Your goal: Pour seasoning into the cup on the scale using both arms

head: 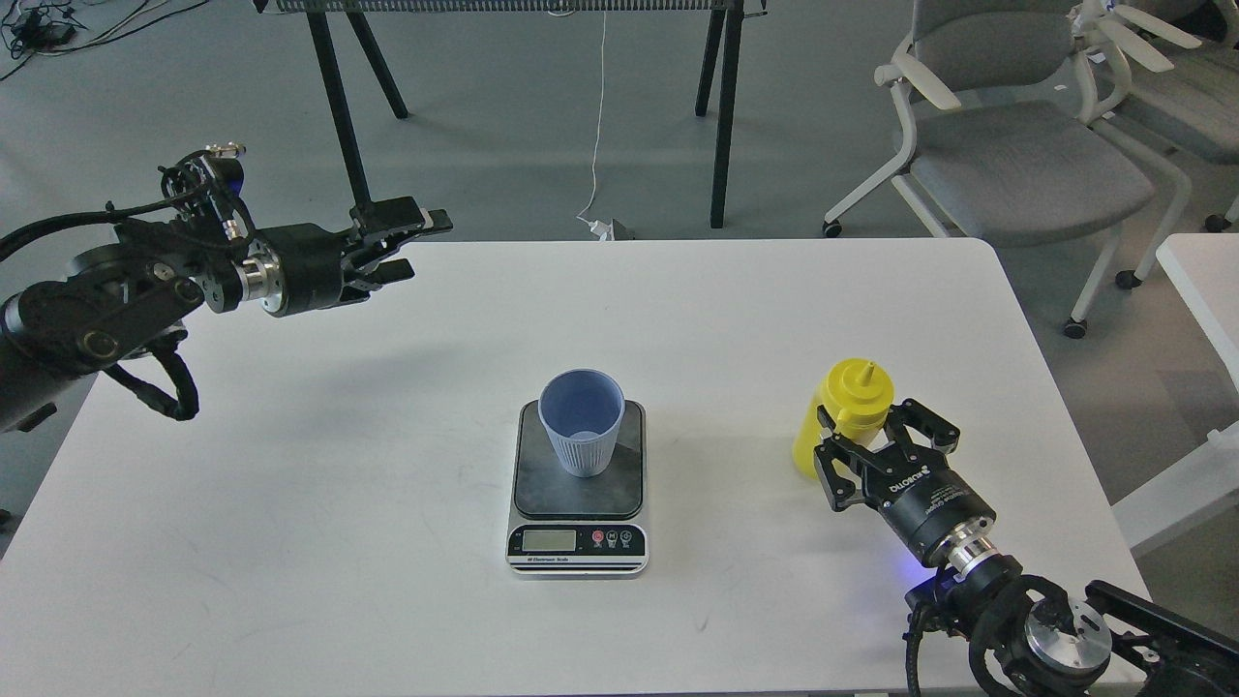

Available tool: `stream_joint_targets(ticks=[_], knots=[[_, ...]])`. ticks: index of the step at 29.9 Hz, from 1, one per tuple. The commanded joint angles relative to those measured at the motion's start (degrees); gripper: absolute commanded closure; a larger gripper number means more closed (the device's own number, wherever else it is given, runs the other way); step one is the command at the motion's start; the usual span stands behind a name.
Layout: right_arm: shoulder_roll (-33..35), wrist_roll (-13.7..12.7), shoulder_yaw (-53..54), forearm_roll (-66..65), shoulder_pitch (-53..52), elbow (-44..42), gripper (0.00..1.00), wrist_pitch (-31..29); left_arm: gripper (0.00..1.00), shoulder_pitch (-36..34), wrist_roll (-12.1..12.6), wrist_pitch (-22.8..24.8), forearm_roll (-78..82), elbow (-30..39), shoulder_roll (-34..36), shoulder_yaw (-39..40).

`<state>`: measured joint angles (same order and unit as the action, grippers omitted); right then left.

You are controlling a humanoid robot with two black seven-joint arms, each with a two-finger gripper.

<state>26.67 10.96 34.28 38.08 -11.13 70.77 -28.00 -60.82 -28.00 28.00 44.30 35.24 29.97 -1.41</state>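
**Right arm has the bottle in its grasp**

Yellow bottle (840, 416) stands upright on the white table (290, 503), right of the scale (579, 484), well apart from it. Blue cup (581, 421) sits upright on the scale platform, looks empty. Right gripper (883, 436) is at the bottle from the near side, one finger on each side of the body. The bottle is clamped between them.

Left gripper (397, 254) hovers high at the far left edge of the table, fingers apart, holding nothing, far from cup and scale.

To do this step well, my read: keep the body between the fingers and squeeze gently, since a soft bottle could squirt or tip. Keep nozzle up while lifting. Left gripper probably should steady the cup before the pour.
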Motion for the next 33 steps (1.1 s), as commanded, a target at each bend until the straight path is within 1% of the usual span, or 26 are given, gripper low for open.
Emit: stream_joint_targets(ticks=[1,5,8,14,19,29,33], knots=[[0.05,0.02,0.00,0.06,0.23,-0.02,0.23,0.00,0.01,0.00,0.00,0.00,0.00,0.00,0.00,0.00],[0.05,0.02,0.00,-0.02,0.58,0.15,0.17,0.00,0.01,0.00,0.00,0.00,0.00,0.00,0.00,0.00],[0.05,0.02,0.00,-0.02,0.93,0.41,0.06,0.00,0.01,0.00,0.00,0.00,0.00,0.00,0.00,0.00],[1.10,0.02,0.62,-0.11,3.21,1.64,0.04,0.00,0.01,0.00,0.00,0.00,0.00,0.00,0.09,0.00],[2.68,0.02,0.79,-0.11,5.76,4.37,0.04,0.00,0.01,0.00,0.00,0.00,0.00,0.00,0.00,0.00],[9.62,0.37,1.06,-0.11,11.21,10.52,0.04,0.00,0.01,0.00,0.00,0.00,0.08,0.00,-0.09,0.00],[15.58,0.55,1.49,-0.11,14.72,16.57,0.04,0.00,0.01,-0.52,0.00,0.00,0.00,0.00,0.00,0.27]])
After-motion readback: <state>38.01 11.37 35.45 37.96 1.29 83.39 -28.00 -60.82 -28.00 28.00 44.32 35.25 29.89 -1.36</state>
